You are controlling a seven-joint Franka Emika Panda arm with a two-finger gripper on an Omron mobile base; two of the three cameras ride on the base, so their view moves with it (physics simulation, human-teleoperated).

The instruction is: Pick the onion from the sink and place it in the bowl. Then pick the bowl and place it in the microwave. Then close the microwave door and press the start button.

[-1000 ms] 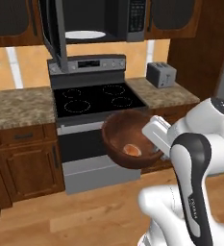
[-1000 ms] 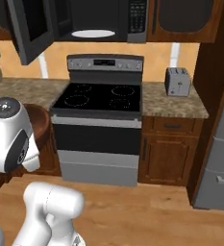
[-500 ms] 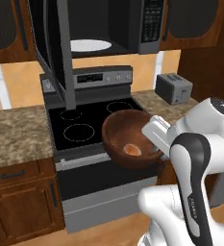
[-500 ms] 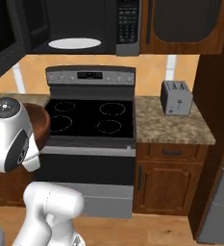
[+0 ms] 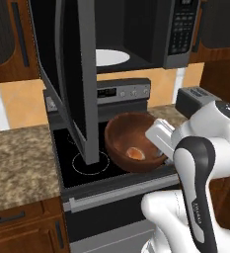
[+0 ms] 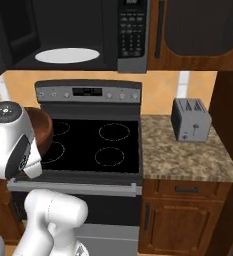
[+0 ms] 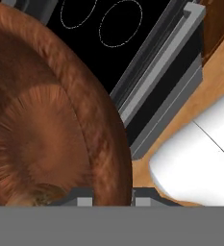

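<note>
Clearly clamped in the gripper (image 7: pixel 112 199), a smooth round wood-grain bowl (image 5: pixel 129 141) cradles a small orange-brown onion (image 5: pixel 135 153) above the glossy black stovetop (image 6: pixel 95 142).

I drive the base closer to the microwave (image 5: pixel 136 34): its open door (image 5: pixel 77 84) now looms just left of the bowl (image 5: pixel 131 141), which I hold steady, onion (image 5: pixel 135 153) inside.
</note>
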